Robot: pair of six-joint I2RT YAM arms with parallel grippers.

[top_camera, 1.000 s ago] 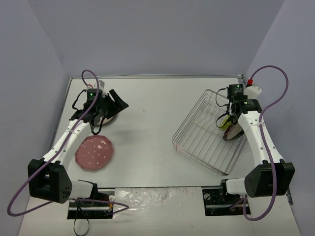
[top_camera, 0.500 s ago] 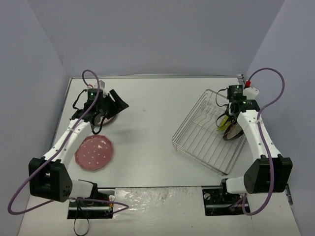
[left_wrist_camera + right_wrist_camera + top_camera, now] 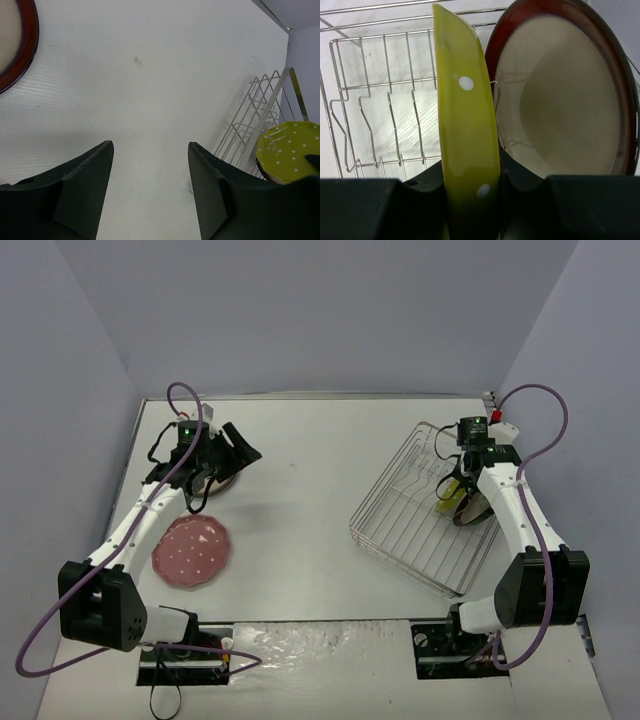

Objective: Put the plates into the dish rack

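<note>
Right gripper (image 3: 471, 192) pinched green plate (image 3: 465, 120) upright in rack (image 3: 370, 100) near right edge (beside red plate (image 3: 560, 100)); should seat it between prongs before release. Left gripper (image 3: 150, 175) spread.

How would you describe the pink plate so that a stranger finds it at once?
Look at the left side of the table. The pink plate lies flat there, closer to the near edge than a red-rimmed plate. On that side, it alone is scalloped with white dots.
</note>
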